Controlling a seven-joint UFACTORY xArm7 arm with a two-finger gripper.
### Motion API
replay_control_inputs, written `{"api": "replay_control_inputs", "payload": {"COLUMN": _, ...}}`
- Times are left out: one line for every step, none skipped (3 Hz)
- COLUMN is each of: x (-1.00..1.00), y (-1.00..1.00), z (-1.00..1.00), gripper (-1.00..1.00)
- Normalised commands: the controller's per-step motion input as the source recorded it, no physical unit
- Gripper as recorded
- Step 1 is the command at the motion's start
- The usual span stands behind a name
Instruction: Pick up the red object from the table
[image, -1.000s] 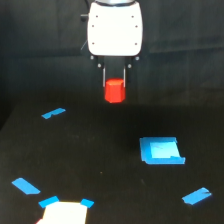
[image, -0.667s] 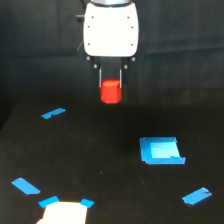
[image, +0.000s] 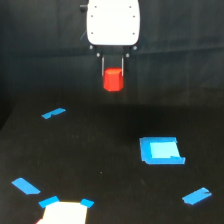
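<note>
end effector (image: 113, 75) clamped narrow on the red object (image: 113, 81), fingers pinching both sides, hanging clear above the black surface (image: 100, 145) (toward its far edge).

A dark, nearly black backdrop (image: 30, 45) fills the upper part of the exterior view; it may be a curtain or a wall, the blur makes it hard to tell; below it spreads the matte black desk (image: 100, 150); lighting is dim and even; no windows show.
</note>
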Motion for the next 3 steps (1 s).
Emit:
{"api": "replay_control_inputs", "payload": {"x": -0.23, "y": 0.3, "z": 0.4, "gripper": -0.29}}
{"api": "replay_control_inputs", "payload": {"x": 0.14, "y": 0.77, "z": 0.38, "gripper": -1.0}}
{"api": "replay_control_inputs", "payload": {"x": 0.12, "y": -0.02, "z": 0.21, "gripper": -1.0}}
